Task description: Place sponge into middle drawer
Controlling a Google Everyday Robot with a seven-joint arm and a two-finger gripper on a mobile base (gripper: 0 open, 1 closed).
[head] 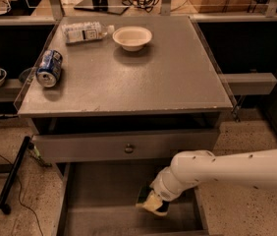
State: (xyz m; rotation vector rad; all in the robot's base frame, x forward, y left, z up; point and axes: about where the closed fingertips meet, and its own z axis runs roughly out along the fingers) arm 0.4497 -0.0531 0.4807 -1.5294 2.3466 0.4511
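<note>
Sponge (146,199) is hanging at the lower middle of the frame, just above the floor of the open drawer (99,200), right of its centre. The claw (156,205), tipping the white arm that is reaching in from the right, is pinching the yellow foam, nearly closed on it. Being light, soft and springy, the sponge is likely squashing under the grip; holding it across the foam's short width is suiting it well. Its green face is tilting up and leftward, while its long axis seems to be slanting toward the lower right, though the arm is partly hiding it.
</note>
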